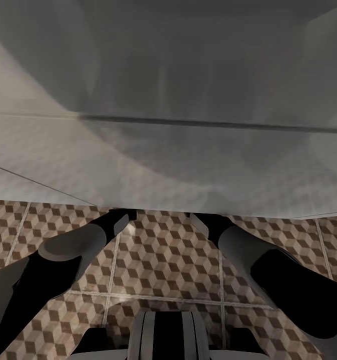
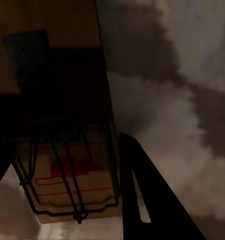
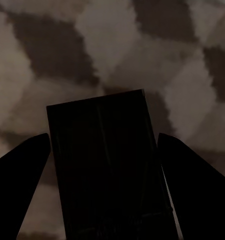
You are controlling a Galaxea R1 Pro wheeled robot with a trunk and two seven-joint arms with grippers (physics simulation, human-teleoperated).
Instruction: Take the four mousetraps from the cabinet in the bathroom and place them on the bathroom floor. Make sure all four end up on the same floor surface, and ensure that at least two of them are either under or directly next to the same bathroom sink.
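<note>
Left gripper (image 2: pixel 67 200) grasps a mousetrap (image 2: pixel 67 150) between its dark fingers (image 2: pixel 157 200); the trap's long axis runs along the fingers, pointing out past the tips, wire bar and red-marked bait end nearest the gripper's base, far end in shadow. Right gripper (image 3: pixel 105 165) is clamped on a second mousetrap (image 3: pixel 105 165), a dark rectangular slab with its long axis also along the fingers (image 3: pixel 20 180), short edge leading just beyond the tips. The cube-patterned bathroom floor (image 3: pixel 117 45) lies right ahead of that trap. In the head view both forearms reach forward under a pale grey blurred surface (image 1: pixel 168 150), over the floor tiles.
</note>
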